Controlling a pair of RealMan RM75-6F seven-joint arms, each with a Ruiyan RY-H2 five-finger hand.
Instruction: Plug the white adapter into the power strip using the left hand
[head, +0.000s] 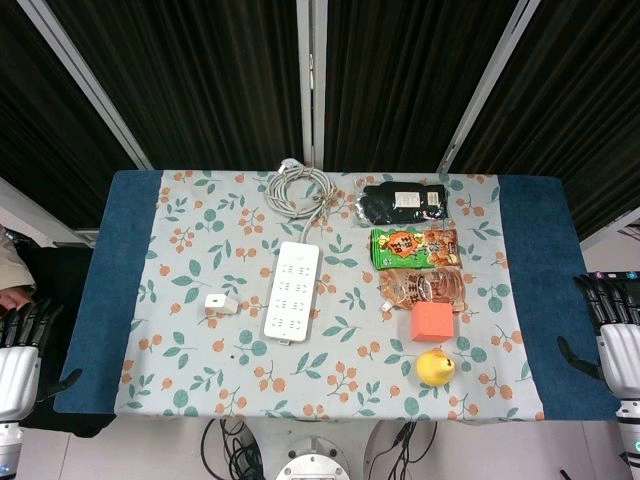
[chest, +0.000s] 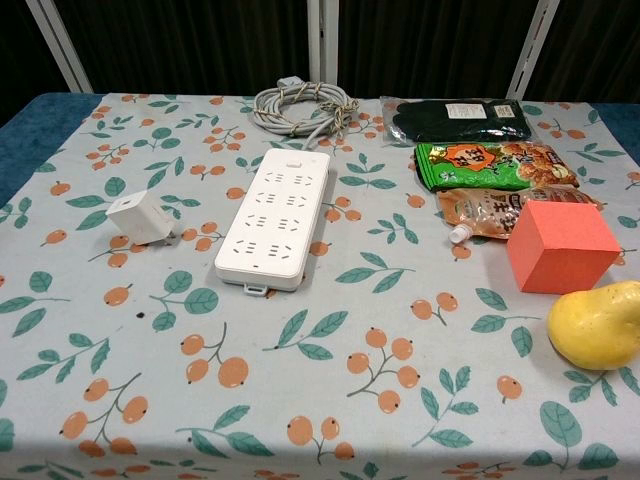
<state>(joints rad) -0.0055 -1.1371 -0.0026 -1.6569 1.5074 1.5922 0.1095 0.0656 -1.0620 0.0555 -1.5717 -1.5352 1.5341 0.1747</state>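
The white adapter lies on the floral tablecloth, just left of the white power strip. The strip lies lengthwise at the table's middle, its coiled cable at the far end. My left hand hangs off the table's left edge, fingers apart, holding nothing. Off the right edge my right hand also holds nothing, its fingers spread. Neither hand appears in the chest view.
On the right side lie a black packet, a green snack bag, a brown pouch, an orange cube and a yellow pear-like fruit. Blue cloth borders the table.
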